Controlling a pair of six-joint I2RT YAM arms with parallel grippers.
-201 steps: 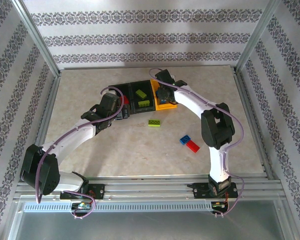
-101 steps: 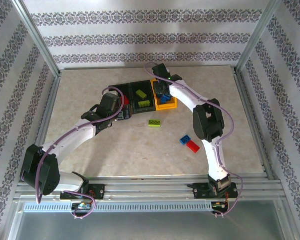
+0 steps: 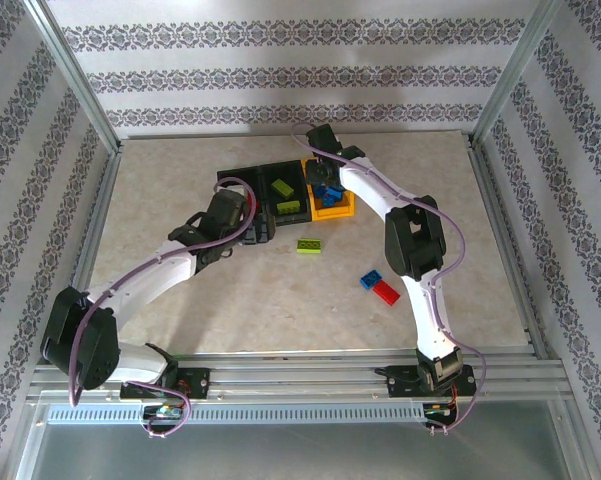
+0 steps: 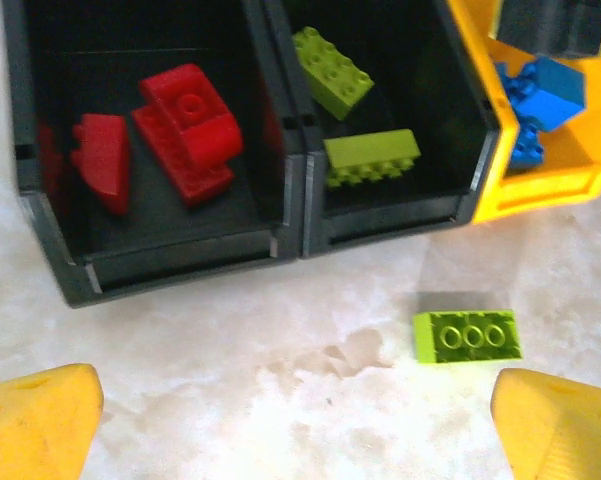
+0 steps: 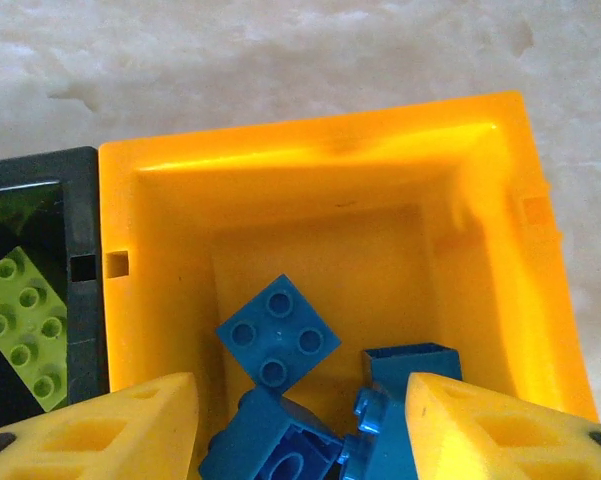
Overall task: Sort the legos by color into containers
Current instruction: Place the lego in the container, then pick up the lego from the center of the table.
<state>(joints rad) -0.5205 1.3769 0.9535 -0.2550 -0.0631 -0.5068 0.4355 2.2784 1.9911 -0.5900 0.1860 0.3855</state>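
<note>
We hold the right gripper spread over the yellow-orange plastic bin of blue studded bricks. The left gripper, spread too, probably aims for the lime-green brick at two o'clock.

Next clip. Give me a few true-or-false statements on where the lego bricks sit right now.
The left black plastic bin holds red studded bricks. True.
The middle black bin holds blue bricks. False: two lime green bricks lie in it.
A loose lime green brick lies on the marbled tabletop in front of the bins. True.
No red brick is left on the tabletop. False: a loose red brick lies beside a loose blue brick there.
</note>
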